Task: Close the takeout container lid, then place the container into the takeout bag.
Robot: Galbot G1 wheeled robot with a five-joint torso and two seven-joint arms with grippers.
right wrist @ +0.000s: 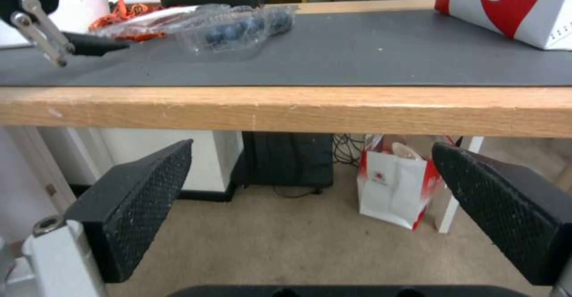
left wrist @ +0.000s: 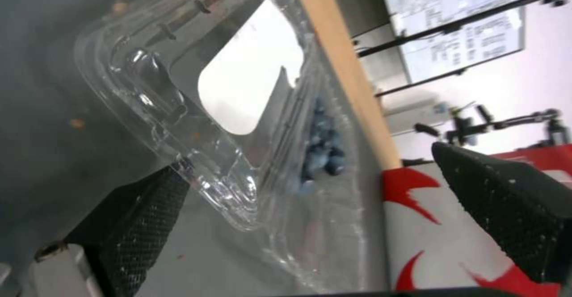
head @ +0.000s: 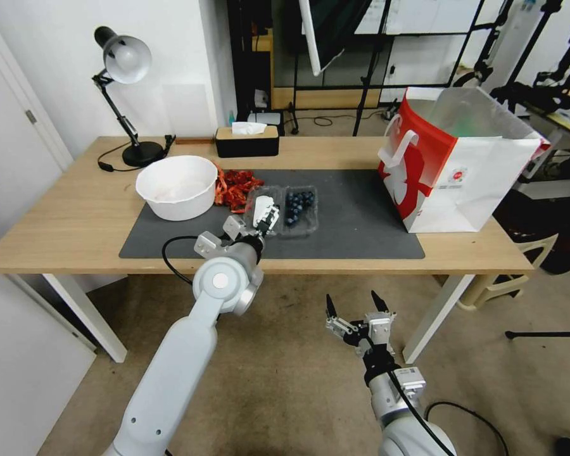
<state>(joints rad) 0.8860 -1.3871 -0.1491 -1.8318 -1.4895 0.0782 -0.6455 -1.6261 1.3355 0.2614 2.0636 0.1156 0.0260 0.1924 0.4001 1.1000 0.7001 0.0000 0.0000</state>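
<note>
Left gripper (head: 264,218), jaws spread wide, is hovering at the flat-lying lid (head: 263,204), beside the blueberry-filled half of the takeout container (head: 299,209), while the open right gripper (head: 354,303) is waiting below the table (head: 76,215).

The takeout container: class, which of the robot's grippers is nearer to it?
Left. The left gripper is open at the lid of the takeout container; the right gripper hangs open below the table edge.

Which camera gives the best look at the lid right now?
The left wrist view: the lid sits close, label visible. The head view shows it partly behind the left gripper. The right wrist view shows it edge-on.
</note>
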